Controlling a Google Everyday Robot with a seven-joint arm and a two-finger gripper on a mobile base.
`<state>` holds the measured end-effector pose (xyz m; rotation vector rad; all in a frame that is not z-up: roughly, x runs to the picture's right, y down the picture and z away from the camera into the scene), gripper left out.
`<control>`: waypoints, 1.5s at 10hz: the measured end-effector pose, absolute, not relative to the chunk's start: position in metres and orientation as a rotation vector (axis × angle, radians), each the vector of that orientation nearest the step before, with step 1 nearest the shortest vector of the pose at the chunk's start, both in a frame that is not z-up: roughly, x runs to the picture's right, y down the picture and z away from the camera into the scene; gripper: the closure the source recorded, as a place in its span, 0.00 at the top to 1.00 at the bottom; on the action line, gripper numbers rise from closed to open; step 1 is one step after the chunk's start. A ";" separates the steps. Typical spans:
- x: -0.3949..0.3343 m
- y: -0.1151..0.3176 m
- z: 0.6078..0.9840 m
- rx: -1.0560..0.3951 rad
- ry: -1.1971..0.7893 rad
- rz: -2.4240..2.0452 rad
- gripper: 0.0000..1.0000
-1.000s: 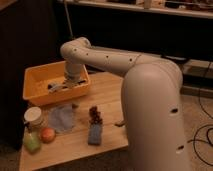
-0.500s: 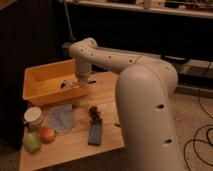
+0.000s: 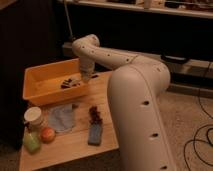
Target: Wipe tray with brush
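Observation:
The tray (image 3: 41, 79) is a large orange-yellow bin at the back left of the wooden table. My gripper (image 3: 85, 79) hangs from the white arm and is over the tray's right part, well above the floor of the tray. A small dark and whitish shape sits at the gripper's tip. I cannot tell the brush apart from the gripper there.
In front of the tray lie a pale blue cloth (image 3: 62, 116) and a blue-grey block (image 3: 94, 134) with a dark tuft. A white cup (image 3: 34, 116), an orange ball (image 3: 48, 134) and a green object (image 3: 31, 143) stand at the table's (image 3: 75, 152) left front. My arm's large body fills the right side.
My arm has swung to the right and the gripper has shifted a little right above the tray. The things on the table have not moved.

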<state>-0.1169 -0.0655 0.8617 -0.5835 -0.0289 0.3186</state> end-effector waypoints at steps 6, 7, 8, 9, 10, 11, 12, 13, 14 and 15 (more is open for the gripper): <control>-0.191 -0.114 0.874 -0.540 -0.120 0.273 0.00; -0.200 -0.115 0.868 -0.539 -0.143 0.260 0.00; -0.216 -0.113 0.855 -0.538 -0.186 0.238 0.00; -0.226 -0.109 0.846 -0.539 -0.208 0.220 0.00; -0.236 -0.102 0.839 -0.544 -0.229 0.203 0.00; -0.242 -0.090 0.830 -0.552 -0.247 0.182 0.00; -0.250 -0.075 0.820 -0.568 -0.266 0.169 0.00; -0.255 -0.062 0.813 -0.583 -0.278 0.158 0.00; -0.255 -0.048 0.807 -0.599 -0.285 0.153 0.00; -0.250 -0.039 0.803 -0.608 -0.284 0.153 0.00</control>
